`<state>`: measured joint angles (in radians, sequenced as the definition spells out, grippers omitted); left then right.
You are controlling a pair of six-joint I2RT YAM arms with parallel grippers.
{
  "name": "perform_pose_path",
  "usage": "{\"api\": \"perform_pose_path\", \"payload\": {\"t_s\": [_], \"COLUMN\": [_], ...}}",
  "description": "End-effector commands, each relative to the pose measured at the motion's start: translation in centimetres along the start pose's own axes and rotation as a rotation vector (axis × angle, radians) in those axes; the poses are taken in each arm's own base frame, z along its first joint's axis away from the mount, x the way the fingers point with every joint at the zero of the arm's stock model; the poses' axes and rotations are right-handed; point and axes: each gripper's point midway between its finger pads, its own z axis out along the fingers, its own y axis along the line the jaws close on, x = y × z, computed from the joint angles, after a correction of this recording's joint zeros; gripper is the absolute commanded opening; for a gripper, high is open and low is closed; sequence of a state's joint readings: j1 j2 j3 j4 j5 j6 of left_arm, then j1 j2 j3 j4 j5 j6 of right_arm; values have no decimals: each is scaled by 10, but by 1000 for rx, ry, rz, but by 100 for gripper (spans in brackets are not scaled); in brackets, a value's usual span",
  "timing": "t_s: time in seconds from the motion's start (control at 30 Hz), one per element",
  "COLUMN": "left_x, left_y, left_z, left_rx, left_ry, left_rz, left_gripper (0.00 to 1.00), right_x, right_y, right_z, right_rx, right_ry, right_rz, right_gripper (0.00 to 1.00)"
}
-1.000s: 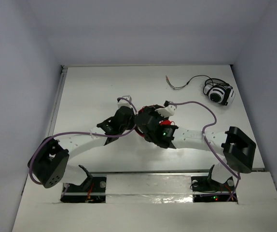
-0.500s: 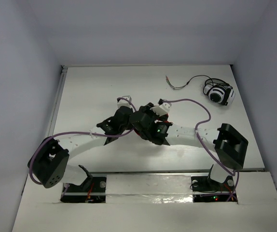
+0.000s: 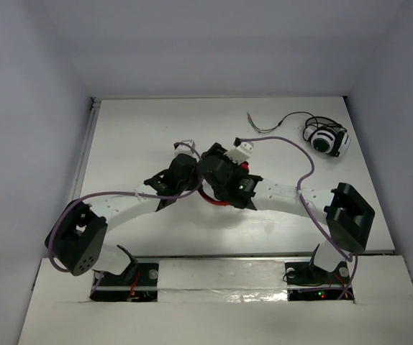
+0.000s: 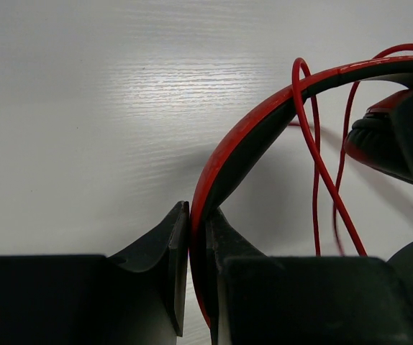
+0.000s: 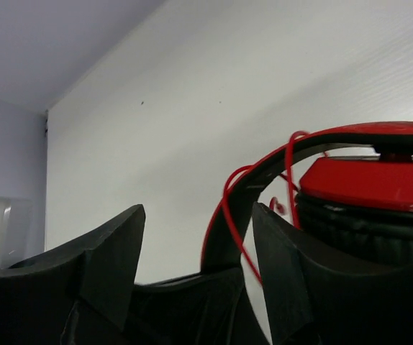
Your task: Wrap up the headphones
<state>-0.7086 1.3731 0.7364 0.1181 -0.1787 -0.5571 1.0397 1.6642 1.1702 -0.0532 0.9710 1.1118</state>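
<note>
The red headphones [image 3: 216, 200] are held above the table's middle, mostly hidden under both wrists in the top view. My left gripper [image 4: 196, 210] is shut on the red-and-black headband [image 4: 264, 118], which arcs up to the right. The thin red cable [image 4: 313, 147] hangs in loose loops across the band, in front of an earcup [image 4: 379, 136]. My right gripper [image 5: 196, 213] stands open. The headband [image 5: 232, 223] and a loop of the cable [image 5: 229, 205] show in the gap by its right finger, neither of them gripped. A red earcup [image 5: 368, 180] with a black pad sits just to its right.
Smaller white and black headphones [image 3: 327, 139] with a dark cable [image 3: 271, 123] lie at the far right of the table. A purple cable runs along each arm. The table's left edge [image 3: 84, 158] meets the grey wall.
The right gripper's jaws have gone from shut to open, and its wrist has shifted only slightly, still over the headphones. The left gripper has kept its grip on the headband.
</note>
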Motion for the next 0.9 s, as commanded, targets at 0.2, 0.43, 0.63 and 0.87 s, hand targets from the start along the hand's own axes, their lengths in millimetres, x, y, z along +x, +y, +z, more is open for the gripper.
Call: {"api": "perform_pose_path", "payload": {"t_s": [0.2,0.43,0.63,0.87], "left_x": [-33,-43,-72,-135], "left_y": [-29,-36,-49,-84], "left_z": [8,4,-4,-4], "left_rx": [100,108,111,141], "left_ry": [-49,-56,-89,-168], "left_rz": [-35,-26,11,35], "left_gripper": [0,0,0,0], "right_x": [-68,-98,-159,-204], "right_y": [51,29,17,-23], "right_z": [-26,-36,-70,-104], "right_rx": [-170,-157,-222,-208], "right_ry": [26,-33,-148,-220], "right_rz": [60,73,75,88], "right_gripper": [70,19,0,0]}}
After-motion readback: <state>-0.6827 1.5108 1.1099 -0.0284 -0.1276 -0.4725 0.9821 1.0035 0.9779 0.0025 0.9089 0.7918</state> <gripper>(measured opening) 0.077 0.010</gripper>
